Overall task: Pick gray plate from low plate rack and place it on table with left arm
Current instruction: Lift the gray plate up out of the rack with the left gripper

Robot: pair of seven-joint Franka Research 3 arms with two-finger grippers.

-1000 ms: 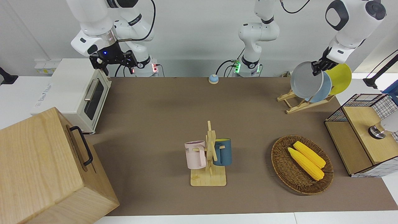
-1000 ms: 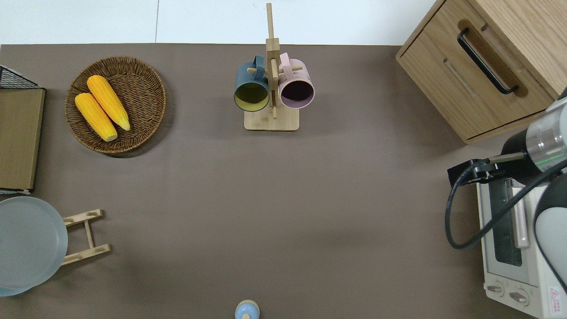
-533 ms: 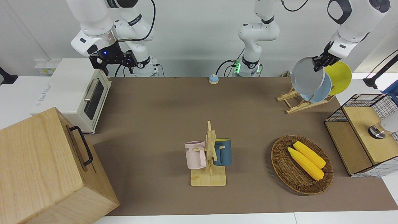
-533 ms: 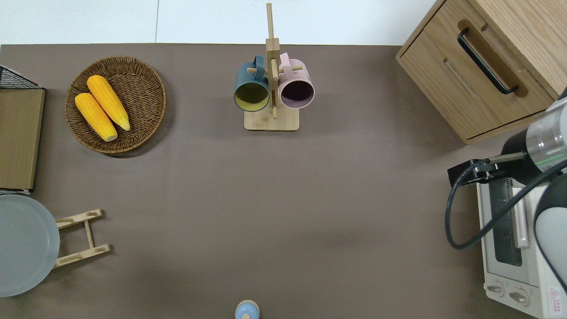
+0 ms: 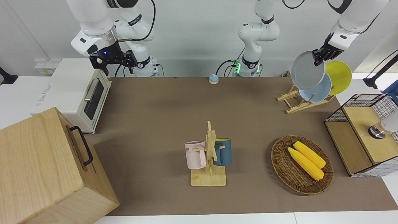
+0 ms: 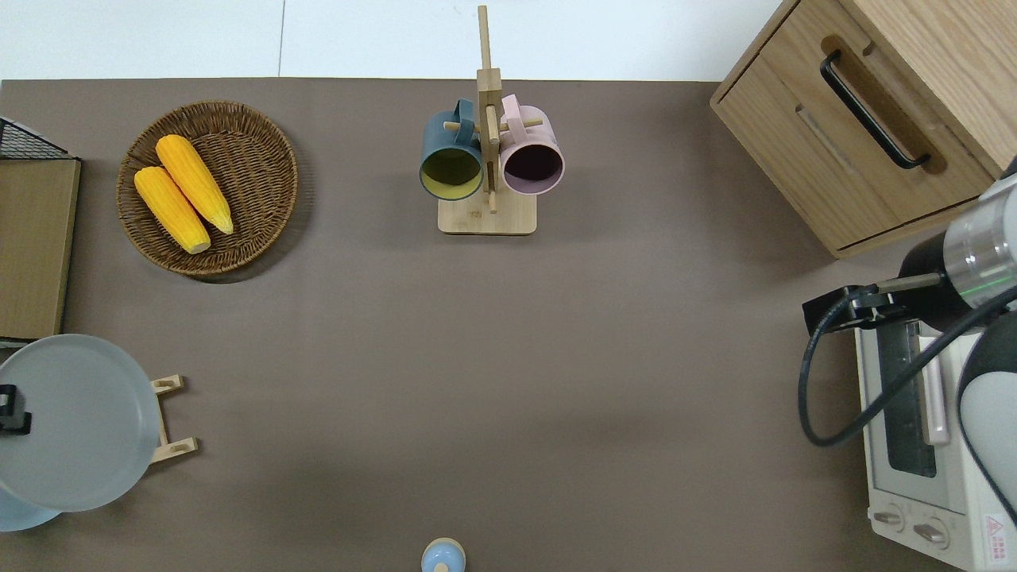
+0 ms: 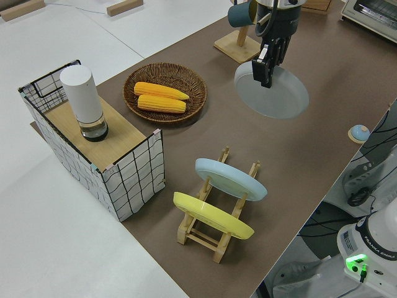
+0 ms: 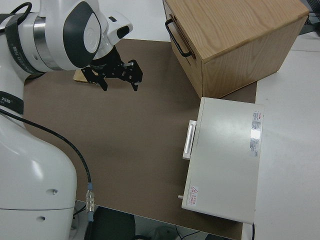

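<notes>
The left hand (image 5: 319, 56) pinches the rim of the gray plate (image 5: 306, 71), holding it tilted in the air clear of the low plate rack (image 5: 298, 102), over the rack at the left arm's end of the surface (image 5: 155, 109). The light-blue plate (image 7: 229, 178) and the yellow plate (image 7: 211, 215) lean in the rack's slots. The right arm is parked, its hand (image 8: 119, 77) spread.
</notes>
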